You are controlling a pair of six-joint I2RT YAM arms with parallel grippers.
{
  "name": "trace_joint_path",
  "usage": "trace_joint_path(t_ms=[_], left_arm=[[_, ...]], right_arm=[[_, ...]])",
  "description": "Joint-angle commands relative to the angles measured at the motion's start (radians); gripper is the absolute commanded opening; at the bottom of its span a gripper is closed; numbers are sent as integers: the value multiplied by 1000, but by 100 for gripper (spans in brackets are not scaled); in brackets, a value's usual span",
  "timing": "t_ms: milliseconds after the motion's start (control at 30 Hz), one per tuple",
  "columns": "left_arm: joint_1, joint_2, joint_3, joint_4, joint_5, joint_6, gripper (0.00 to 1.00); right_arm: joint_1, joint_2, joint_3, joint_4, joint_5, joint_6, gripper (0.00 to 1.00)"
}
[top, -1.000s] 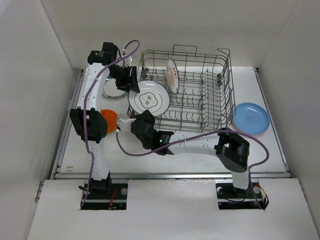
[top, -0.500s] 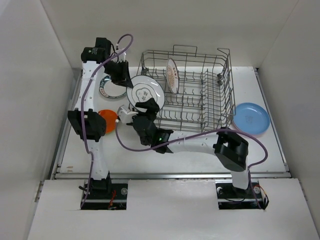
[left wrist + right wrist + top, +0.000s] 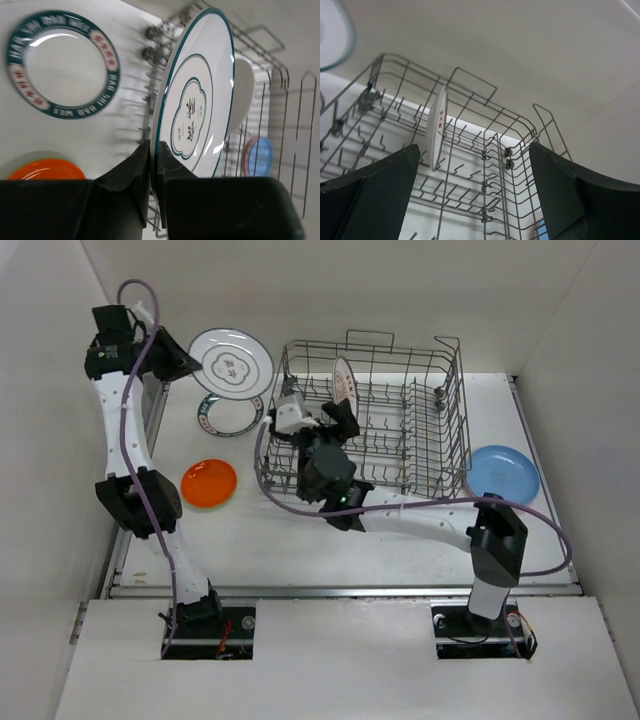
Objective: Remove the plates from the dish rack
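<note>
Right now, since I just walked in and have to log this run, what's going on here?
The left gripper holds a white teal-rimmed plate by its edge, raised in the air left of the dish rack. The right gripper hangs open over the rack's left part, facing a white red-patterned plate standing upright in it. An orange plate and a dark-rimmed plate lie on the table left of the rack, a blue plate on its right.
</note>
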Motion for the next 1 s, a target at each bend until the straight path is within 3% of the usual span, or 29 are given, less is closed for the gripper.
trace_joint_path(t_ms=[0,100,167,200,233,267,333,367,400,500,633,900,967], left_arm=[[53,-2,-16,145,-9,-138,0],[82,62,-16,154,-46,-129,0],[93,107,-16,164,-69,-129,0],[104,165,13,164,-69,-129,0],[104,196,28,164,-69,-129,0],[113,225,44,176,-69,-120,0],[113,299,58,194,-69,-120,0],[113,319,58,222,-69,-120,0],[113,340,58,231,-69,-120,0],[113,411,68,231,-69,-100,2],[113,468,47,231,-82,-91,8],[113,498,-16,139,-76,-45,38],[113,498,-16,109,-62,-29,57]], right_arm=[[-52,-50,37,116,76,69,96],[-109,-50,57,96,116,150,99],[-148,-59,87,-34,116,233,99],[-161,-68,103,-112,102,294,99],[-173,-78,123,-211,73,466,99],[-190,-87,150,-492,-67,584,99],[-274,-98,280,-768,-312,894,99],[-309,-98,314,-897,-411,961,99],[-367,-84,359,-930,-548,1009,99],[-417,-41,406,-984,-718,1045,99],[-449,63,468,-1013,-768,1056,97],[-500,249,586,-1041,-769,1114,82],[-511,275,603,-1074,-759,1123,81]])
